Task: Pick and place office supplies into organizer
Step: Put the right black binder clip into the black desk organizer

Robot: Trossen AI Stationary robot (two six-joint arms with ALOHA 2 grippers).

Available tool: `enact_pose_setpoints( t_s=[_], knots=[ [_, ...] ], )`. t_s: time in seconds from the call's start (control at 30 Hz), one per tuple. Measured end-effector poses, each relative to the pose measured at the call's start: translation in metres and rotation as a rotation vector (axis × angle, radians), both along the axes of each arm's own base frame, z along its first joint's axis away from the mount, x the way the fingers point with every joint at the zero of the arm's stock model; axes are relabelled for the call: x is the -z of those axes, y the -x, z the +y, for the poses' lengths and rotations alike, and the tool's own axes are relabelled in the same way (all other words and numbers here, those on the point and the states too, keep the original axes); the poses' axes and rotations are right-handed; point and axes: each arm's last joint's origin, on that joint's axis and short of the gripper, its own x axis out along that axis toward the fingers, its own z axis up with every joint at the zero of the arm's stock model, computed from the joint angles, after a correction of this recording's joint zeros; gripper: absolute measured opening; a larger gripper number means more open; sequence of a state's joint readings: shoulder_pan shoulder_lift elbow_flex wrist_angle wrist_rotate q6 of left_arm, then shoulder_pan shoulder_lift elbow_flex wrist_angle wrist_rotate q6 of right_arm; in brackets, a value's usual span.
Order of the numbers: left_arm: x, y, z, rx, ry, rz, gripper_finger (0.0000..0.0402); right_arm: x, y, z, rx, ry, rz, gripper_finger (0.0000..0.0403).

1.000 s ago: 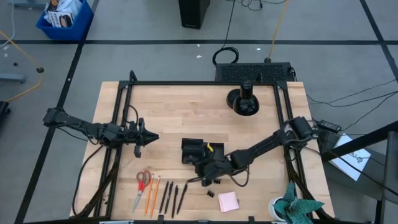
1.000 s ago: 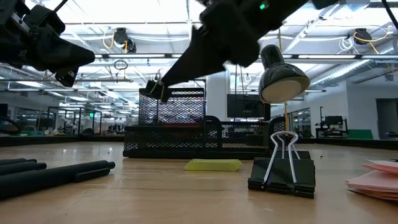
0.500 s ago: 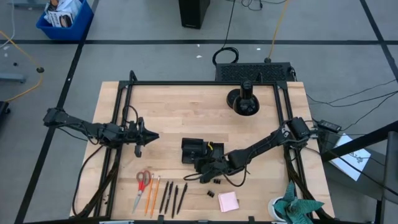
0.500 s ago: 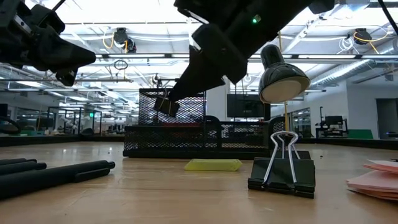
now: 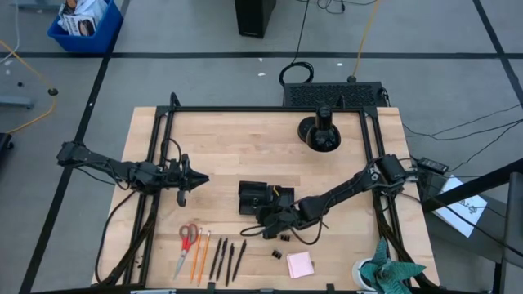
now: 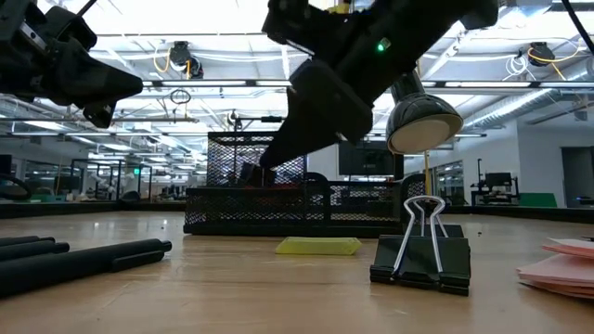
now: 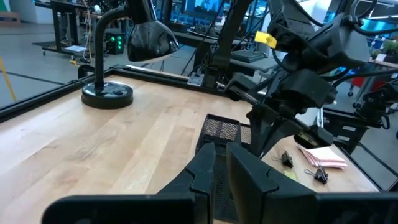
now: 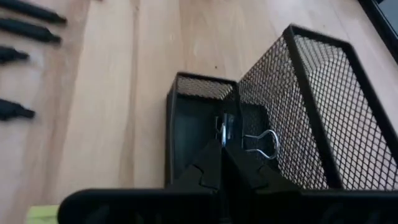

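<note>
The black mesh organizer point(image 5: 252, 196) point(image 6: 278, 199) point(image 8: 311, 106) stands mid-table. My right gripper point(image 5: 264, 214) point(image 6: 267, 162) point(image 8: 225, 154) reaches into its low compartment point(image 8: 189, 124), shut on a small binder clip point(image 8: 227, 132). My left gripper point(image 5: 199, 178) point(image 7: 221, 167) hovers slightly open to the organizer's left. Red-handled scissors point(image 5: 187, 238), orange pencils point(image 5: 200, 255) and dark pens point(image 5: 226, 260) lie by the near edge. More clips point(image 5: 285, 237) point(image 6: 422, 252), a pink sticky pad point(image 5: 300, 264) and a yellow piece point(image 6: 318, 245) lie on the table. My right gripper pinches the small binder clip between its two fingertips point(image 8: 211, 163). It slants down from the table's right and near side. The clip's wire loop point(image 8: 264, 146) sticks out sideways toward the tall mesh wall. Whether the clip touches the compartment floor, I cannot tell.
A round black stand with a lamp head point(image 5: 320, 131) point(image 6: 422, 116) sits toward the far edge. A teal cloth point(image 5: 391, 273) lies at the near right corner. Black frame rails point(image 5: 163, 147) run along the table's sides. Bare wood lies between the left gripper and the organizer.
My right gripper has moved down and slightly toward the table's right. It has carried the clip from above the organizer's mesh rim down into the low compartment and has stayed shut on it.
</note>
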State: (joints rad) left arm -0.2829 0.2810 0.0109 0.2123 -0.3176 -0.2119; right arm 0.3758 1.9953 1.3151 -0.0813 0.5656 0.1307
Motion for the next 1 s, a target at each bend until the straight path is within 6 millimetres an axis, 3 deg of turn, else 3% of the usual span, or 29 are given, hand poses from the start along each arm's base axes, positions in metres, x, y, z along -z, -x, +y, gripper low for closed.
enact_pose_setpoints(
  t_s=[0.17,1.0],
  knots=[
    [0.000,0.000,0.000,0.000,-0.001,0.000,0.0045,0.010,0.000,0.001,0.007,-0.004,0.021,0.0000],
    [0.000,0.000,0.000,0.003,-0.023,0.003,0.0044,0.014,-0.004,-0.006,0.000,-0.069,0.042,0.0001]
  ],
)
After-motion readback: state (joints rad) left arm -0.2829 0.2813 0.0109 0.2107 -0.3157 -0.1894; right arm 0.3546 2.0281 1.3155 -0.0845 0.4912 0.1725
